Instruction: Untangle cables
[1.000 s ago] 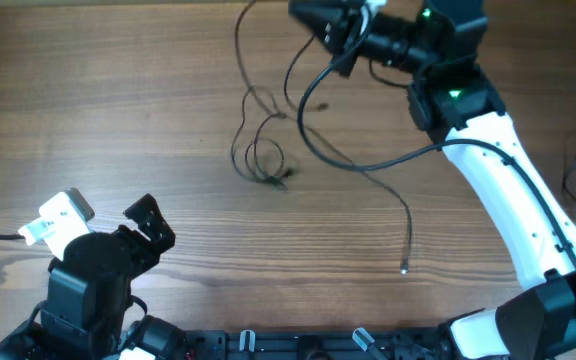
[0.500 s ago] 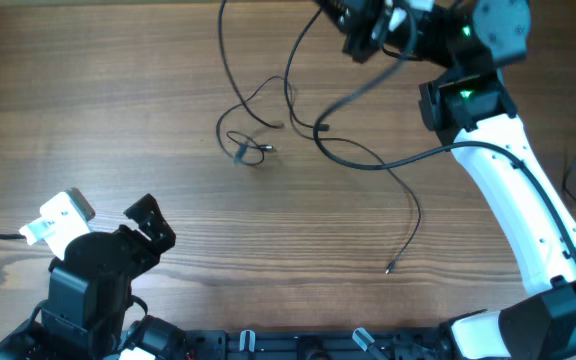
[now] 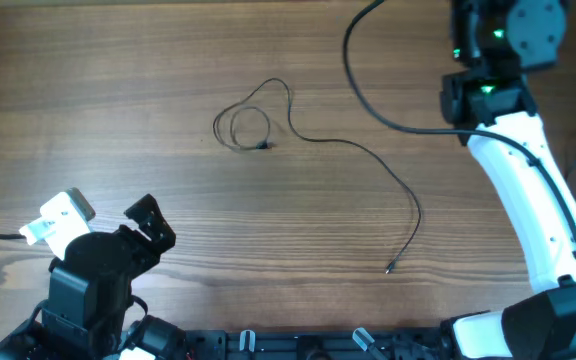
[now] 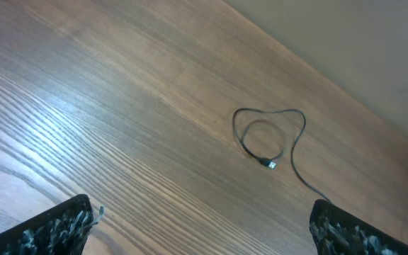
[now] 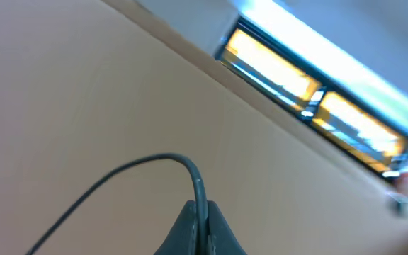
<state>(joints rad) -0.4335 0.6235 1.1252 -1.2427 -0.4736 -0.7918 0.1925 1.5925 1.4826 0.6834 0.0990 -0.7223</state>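
though the wrist view is tipped upward and shows little, the right gripper (image 5: 198,212) is pinched tight on what looks like one thin black strand (image 5: 122,172), which arcs away to the left of the fingertips. how much of it hangs free i cannot tell. the right arm (image 3: 513,170) reaches past the far edge of the overhead view. the left gripper (image 3: 150,224) sits at the near left corner of the table (image 3: 98,90), jaws spread wide and empty.

a second cable (image 3: 416,212) lies flat on the wood. it has a small coil (image 4: 241,134) left of centre, and a long tail runs right and then toward the front, ending in a tiny plug (image 3: 389,268).

this wire should be very light and limp, with no stiffness to push against, and likely to slide through smooth pads. the firmest hold is probably just behind a plug or on the straight tail. grabbing the coil could tighten its loops.
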